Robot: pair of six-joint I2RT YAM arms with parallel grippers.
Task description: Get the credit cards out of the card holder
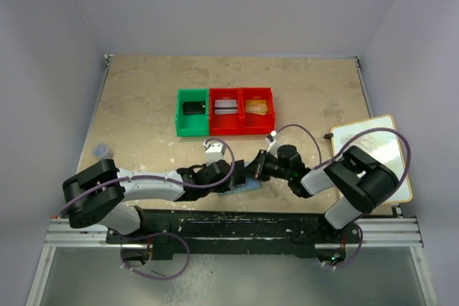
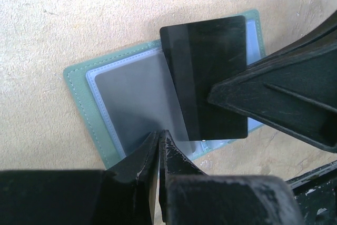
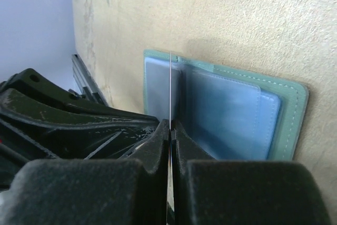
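Note:
The card holder point(image 1: 250, 186) lies open on the table between both arms; its pale blue-green panels and clear sleeves show in the left wrist view point(image 2: 81, 90) and the right wrist view point(image 3: 234, 111). A black credit card point(image 2: 208, 61) with a darker stripe hovers over the holder's right panel. My right gripper point(image 3: 170, 126) is shut on this card, whose thin edge point(image 3: 170, 85) rises between the jaws. The right gripper's fingers point(image 2: 274, 96) reach in from the right in the left wrist view. My left gripper point(image 2: 159, 134) is shut, its tips resting on the holder's near sleeve.
At the back stand a green bin point(image 1: 179, 114) holding a dark card and a red two-compartment bin point(image 1: 242, 92) with a card in each. A white board point(image 1: 373, 150) lies at the right edge. A small grey object point(image 1: 102, 150) sits at the left.

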